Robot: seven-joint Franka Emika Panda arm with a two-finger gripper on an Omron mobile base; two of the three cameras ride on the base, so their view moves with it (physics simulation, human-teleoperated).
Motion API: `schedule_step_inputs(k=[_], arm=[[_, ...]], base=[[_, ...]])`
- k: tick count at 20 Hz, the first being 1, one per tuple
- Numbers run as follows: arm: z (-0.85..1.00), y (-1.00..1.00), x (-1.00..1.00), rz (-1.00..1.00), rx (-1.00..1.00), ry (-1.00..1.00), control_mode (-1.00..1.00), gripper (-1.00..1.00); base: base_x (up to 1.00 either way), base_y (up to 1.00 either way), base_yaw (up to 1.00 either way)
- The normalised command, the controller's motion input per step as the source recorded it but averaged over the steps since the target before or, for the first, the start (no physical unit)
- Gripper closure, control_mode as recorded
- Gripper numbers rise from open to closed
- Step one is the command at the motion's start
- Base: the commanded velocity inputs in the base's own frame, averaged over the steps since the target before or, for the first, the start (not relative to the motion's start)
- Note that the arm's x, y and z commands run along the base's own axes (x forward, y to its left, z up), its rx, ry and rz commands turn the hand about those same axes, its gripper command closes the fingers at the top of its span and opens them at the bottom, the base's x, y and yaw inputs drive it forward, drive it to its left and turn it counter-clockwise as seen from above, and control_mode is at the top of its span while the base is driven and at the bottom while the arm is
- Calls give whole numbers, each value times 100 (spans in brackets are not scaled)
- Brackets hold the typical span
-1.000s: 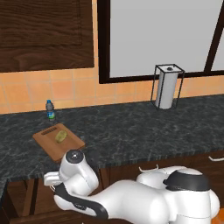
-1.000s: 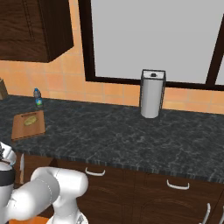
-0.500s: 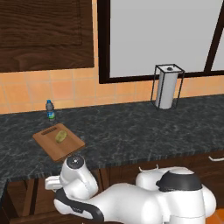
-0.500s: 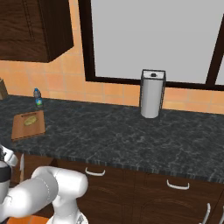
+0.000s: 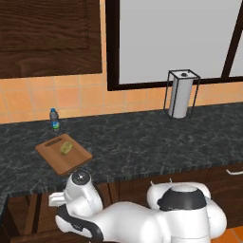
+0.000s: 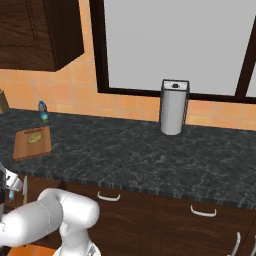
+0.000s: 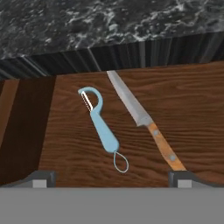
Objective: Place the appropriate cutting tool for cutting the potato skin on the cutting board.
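The cutting tool, a light-blue peeler [image 7: 101, 127] with a ring at its end, lies on the wooden floor of an open drawer [image 7: 192, 100]. Just right of it lies a knife [image 7: 144, 118] with a silver blade and a brown handle. My gripper [image 7: 113, 178] hangs open above them, its fingertips [image 7: 41, 177] spread wide on either side of both tools, holding nothing. On the counter above, the reddish cutting board [image 5: 71, 161] [image 6: 25, 147] carries the small yellowish potato [image 5: 66, 148] [image 6: 34, 138].
The dark stone counter edge [image 7: 131, 48] overhangs the back of the drawer. A small water bottle [image 5: 55, 118] [image 6: 43, 111] stands behind the board. A paper towel holder [image 5: 181, 94] [image 6: 173, 107] stands at the far back under the window.
The arm's near joint has sunk slightly lower in front of the counter. The board, potato, bottle and towel holder have not moved.
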Motion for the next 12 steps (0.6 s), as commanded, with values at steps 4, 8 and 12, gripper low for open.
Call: schedule_step_inputs(k=[4,8,12], arm=[[-34,19,12,0,0,5,-100,-100],[-11,4,1,1,0,4,-100,-100],[-16,3,4,4,0,0,-100,-100]], base=[[0,0,0],[0,0,0],[0,0,0]])
